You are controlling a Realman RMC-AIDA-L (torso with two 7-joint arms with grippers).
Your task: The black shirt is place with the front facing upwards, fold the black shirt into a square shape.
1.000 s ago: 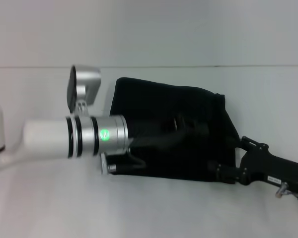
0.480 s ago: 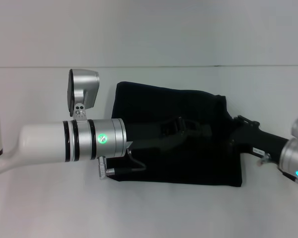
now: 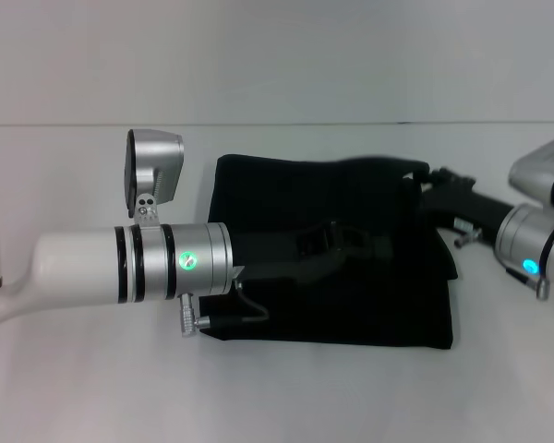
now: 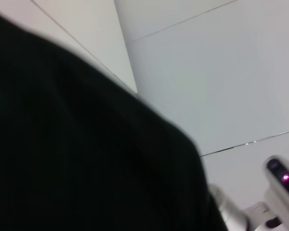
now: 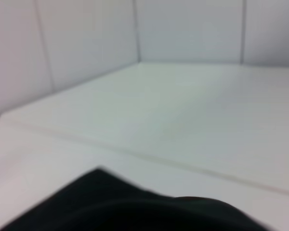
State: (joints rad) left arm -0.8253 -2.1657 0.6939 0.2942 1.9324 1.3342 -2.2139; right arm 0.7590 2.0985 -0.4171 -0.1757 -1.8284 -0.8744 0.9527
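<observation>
Evenly and brightly lit, soft and diffuse, source not discernible. Only faint shadow along the near edge of the black shirt, itself so dark that folds barely register. Slightly soft throughout the head view. Heavily out of focus in both wrist views, cloth edges smeared against the pale surface. Small lamps glowing on both arms beside the shirt, one green, one blue.

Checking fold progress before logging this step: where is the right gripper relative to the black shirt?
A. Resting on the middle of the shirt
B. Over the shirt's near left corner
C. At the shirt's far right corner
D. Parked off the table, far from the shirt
C: in the head view the right gripper meets the black shirt at its far right corner, while the left gripper is over the middle.
</observation>
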